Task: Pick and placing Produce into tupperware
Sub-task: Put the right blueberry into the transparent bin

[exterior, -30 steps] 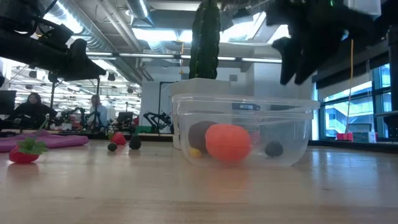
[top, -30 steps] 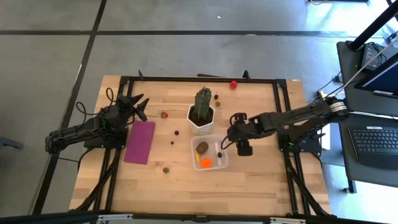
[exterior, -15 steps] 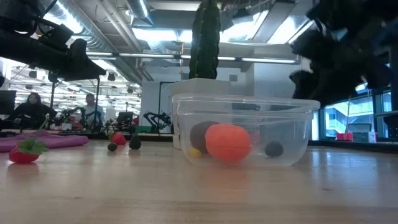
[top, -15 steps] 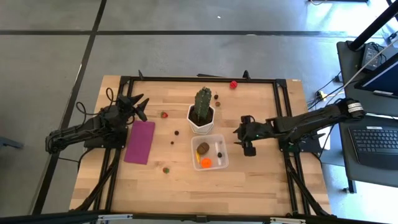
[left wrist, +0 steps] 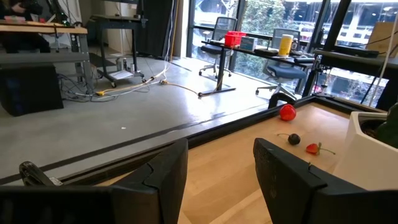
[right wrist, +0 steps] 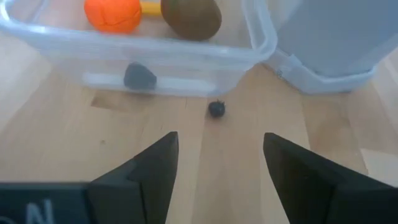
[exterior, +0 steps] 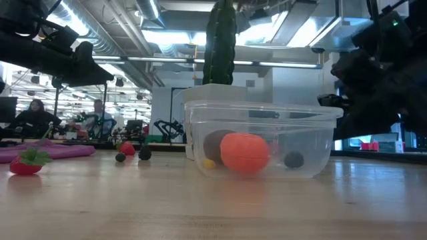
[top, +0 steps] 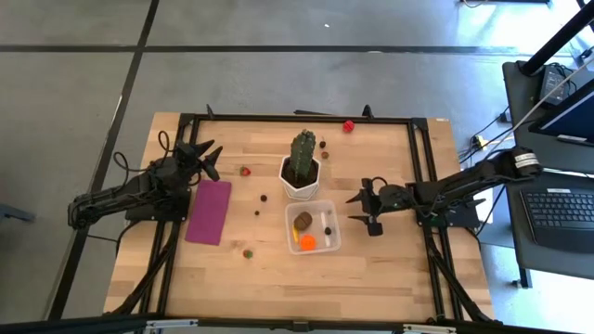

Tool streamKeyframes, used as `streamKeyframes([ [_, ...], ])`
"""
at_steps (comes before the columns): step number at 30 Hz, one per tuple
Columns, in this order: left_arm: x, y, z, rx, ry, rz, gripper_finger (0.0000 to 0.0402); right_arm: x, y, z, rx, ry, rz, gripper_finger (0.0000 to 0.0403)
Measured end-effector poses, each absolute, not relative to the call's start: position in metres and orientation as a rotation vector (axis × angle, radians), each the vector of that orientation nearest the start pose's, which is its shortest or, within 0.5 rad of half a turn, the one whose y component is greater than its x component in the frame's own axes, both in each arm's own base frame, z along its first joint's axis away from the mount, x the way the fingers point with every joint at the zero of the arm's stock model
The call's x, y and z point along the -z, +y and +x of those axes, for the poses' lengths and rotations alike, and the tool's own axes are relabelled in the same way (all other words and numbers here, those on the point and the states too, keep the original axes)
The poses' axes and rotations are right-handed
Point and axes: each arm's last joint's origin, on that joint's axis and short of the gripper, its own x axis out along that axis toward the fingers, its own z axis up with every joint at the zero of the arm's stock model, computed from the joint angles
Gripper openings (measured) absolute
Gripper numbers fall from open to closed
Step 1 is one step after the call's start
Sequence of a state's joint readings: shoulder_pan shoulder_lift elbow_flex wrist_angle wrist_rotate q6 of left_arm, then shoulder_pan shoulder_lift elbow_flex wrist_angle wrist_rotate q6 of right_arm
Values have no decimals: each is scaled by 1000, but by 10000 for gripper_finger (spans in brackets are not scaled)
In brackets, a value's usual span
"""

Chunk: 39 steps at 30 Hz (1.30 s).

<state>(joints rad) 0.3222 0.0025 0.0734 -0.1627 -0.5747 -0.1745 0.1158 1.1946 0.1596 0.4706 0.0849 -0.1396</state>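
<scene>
Right gripper (top: pixel 364 211) hovering just beside the tupperware (top: pixel 331 243), on its right side, fingers apart, gripping nothing. Tupperware sitting mid-table in front of the white cactus pot (top: pixel 301 182), holding an orange piece (top: pixel 307 242), a brown kiwi-like piece (top: pixel 303 220) and a small dark piece (right wrist: pixel 139 76). Another tiny dark piece (right wrist: pixel 216 109) lying on the wood just outside its wall. Left gripper (top: pixel 206 154) waiting at the table's left, above the magenta mat (top: pixel 209 211), fingers apart, empty.

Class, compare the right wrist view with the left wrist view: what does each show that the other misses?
Only the right wrist view: the clear plastic square container holding a round orange piece and a brown kiwi-like piece, plus a tiny dark berry on the wood outside it. Only the left wrist view: a round red piece and a small strawberry. Both: the white pot and wooden table.
</scene>
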Motion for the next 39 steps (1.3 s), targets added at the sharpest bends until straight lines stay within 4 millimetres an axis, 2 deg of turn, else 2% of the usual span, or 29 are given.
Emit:
streamKeyframes([
  [8, -173, 43, 78, -902, 15, -151, 176, -111, 18, 188, -60, 535, -182, 237],
  [15, -173, 43, 78, -902, 15, -152, 176, -100, 10, 198, -4, 583, -130, 237],
  [21, -173, 43, 78, -902, 15, -153, 176, -98, 7, 220, -72, 604, -122, 237],
  [27, -173, 43, 78, -902, 15, -153, 176, -88, 4, 232, -90, 649, -133, 237],
  [35, -173, 43, 78, -902, 15, -152, 176, -86, 5, 244, -116, 651, -146, 235],
  [39, -173, 43, 78, -902, 15, -152, 176, -86, 5, 245, -117, 652, -148, 217],
])
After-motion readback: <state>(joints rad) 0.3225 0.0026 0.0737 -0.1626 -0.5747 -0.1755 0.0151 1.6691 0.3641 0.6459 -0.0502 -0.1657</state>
